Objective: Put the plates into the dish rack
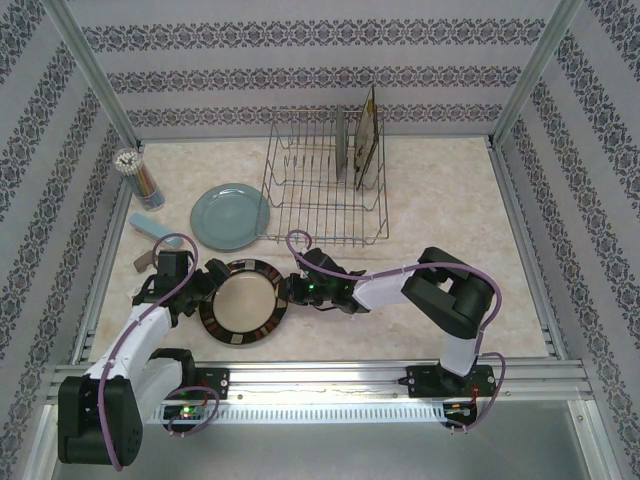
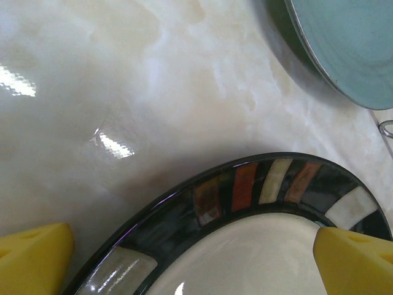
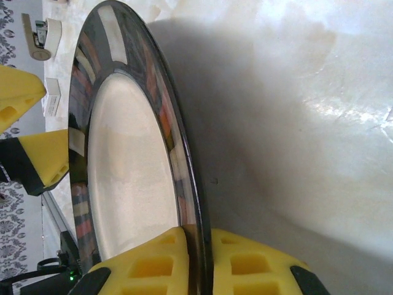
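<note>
dark-rimmed plate (image 1: 241, 301): orange, tan, white blocks, cream centre. blue plate (image 1: 229, 215): plain light blue. tabletop (image 1: 440, 200): cream, marbled.

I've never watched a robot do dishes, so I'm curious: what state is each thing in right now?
Brown-rimmed plate: not racked, rim pinched by the right gripper.
Right gripper: shut on the brown-rimmed plate's rim.
Left gripper: open, over that plate's opposite edge.
Light-blue plate: lying flat on the table, beside the rack.
Dish rack: holds two plates upright at its right end.
</note>
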